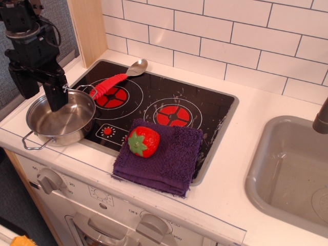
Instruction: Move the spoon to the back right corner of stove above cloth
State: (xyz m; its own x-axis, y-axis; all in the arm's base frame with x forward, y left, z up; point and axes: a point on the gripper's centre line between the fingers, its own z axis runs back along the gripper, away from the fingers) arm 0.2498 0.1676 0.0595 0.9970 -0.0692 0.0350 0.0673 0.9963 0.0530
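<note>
The stove's back right is left bare. Its front right is taken by the cloth and strawberry, its left edge by the pot.

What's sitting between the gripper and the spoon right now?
In the only view, just the rim of the steel pot and bare black stove glass separate the gripper, over the pot, from the spoon.
</note>
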